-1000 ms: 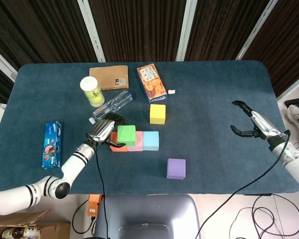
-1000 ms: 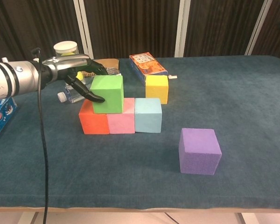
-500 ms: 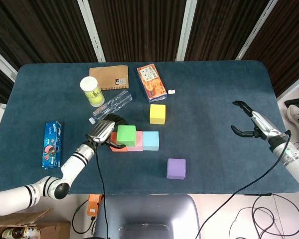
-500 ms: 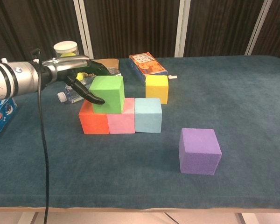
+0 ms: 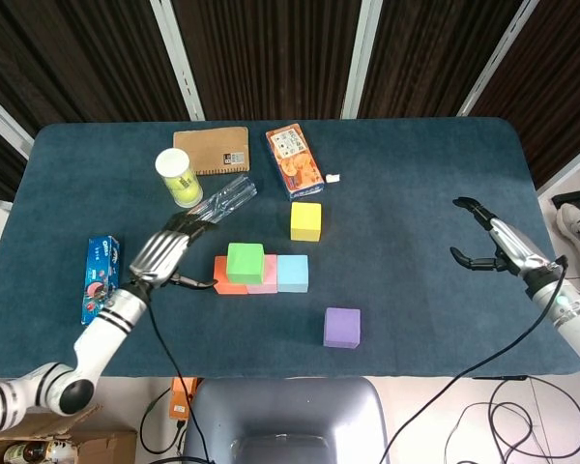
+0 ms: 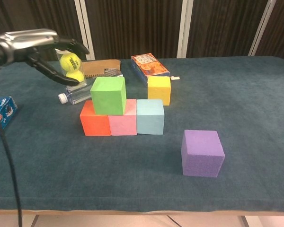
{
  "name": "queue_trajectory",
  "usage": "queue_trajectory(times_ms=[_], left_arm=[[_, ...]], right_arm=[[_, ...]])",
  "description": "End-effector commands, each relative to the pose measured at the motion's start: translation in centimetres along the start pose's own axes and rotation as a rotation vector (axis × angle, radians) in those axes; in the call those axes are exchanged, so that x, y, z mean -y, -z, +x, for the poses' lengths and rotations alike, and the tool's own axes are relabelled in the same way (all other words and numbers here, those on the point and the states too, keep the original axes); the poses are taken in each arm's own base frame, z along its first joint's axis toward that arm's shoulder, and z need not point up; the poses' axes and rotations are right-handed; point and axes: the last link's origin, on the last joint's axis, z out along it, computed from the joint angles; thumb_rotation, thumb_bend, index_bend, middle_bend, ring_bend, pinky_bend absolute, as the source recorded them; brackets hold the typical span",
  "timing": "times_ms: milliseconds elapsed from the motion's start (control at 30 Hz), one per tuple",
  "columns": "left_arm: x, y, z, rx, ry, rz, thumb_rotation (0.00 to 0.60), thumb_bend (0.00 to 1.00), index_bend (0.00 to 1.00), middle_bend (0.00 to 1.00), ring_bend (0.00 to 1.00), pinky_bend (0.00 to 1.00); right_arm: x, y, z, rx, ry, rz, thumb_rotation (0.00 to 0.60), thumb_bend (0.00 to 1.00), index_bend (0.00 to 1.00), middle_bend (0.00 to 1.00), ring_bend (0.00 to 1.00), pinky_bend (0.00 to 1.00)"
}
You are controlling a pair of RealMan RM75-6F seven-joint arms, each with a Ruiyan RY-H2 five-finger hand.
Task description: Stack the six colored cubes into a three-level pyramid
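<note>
Pyramid half built: orange cube (image 6: 95, 125), pink cube (image 6: 123, 124) and blue cube (image 6: 150, 117) form the base row, green cube (image 6: 108, 95) on top. Yellow cube (image 6: 159, 89) and purple cube (image 6: 202, 152) wait apart on the blue-carpeted worktop (image 6: 255, 104). Left hand (image 5: 161, 253) and right hand (image 5: 487, 240) hover, fingers apart, empty; dark curtains (image 5: 271, 53) behind.

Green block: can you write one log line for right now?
green block on orange and pink blocks | left hand open, apart | yellow, purple blocks unstacked
</note>
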Motion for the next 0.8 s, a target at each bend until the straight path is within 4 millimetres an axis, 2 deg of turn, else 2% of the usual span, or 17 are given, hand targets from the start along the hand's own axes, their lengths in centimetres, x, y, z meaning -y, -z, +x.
queue_trajectory(times_ms=[33, 167, 333, 467, 633, 800], left_arm=[[2.8, 5.9, 2.5, -0.074, -0.046, 0.06, 0.439, 0.02, 0.22, 0.21, 0.08, 0.05], [5.7, 10.9, 3.7, -0.13, -0.07, 0.125, 0.443, 0.02, 0.21, 0.19, 0.07, 0.05], [9.2, 16.5, 3.6, -0.185, -0.101, 0.193, 0.446, 0.02, 0.21, 0.19, 0.07, 0.05], [11.6, 19.4, 3.1, -0.21, -0.113, 0.242, 0.454, 0.02, 0.21, 0.18, 0.06, 0.05], [13.5, 21.5, 2.6, -0.228, -0.107, 0.282, 0.458, 0.02, 0.21, 0.18, 0.06, 0.05], [14.1, 22.1, 2.5, -0.235, -0.102, 0.288, 0.455, 0.02, 0.21, 0.18, 0.06, 0.05]], right_arm=[[0.2, 0.5, -0.6, 0.002, 0.059, 0.005, 0.455, 0.34, 0.04, 0.0, 0.0, 0.0], [0.4, 0.6, -2.4, 0.018, 0.134, 0.003, 0.456, 0.32, 0.04, 0.0, 0.0, 0.0], [0.3, 1.0, -5.6, 0.027, 0.167, -0.004, 0.462, 0.28, 0.05, 0.0, 0.0, 0.0], [0.7, 1.0, -8.5, 0.041, 0.136, -0.007, 0.463, 0.25, 0.06, 0.0, 0.0, 0.0], [1.3, 0.8, -12.5, 0.108, 0.166, -0.006, 0.463, 0.24, 0.07, 0.0, 0.0, 0.0], [2.3, 0.8, -14.6, 0.136, 0.204, 0.002, 0.462, 0.24, 0.07, 0.0, 0.0, 0.0]])
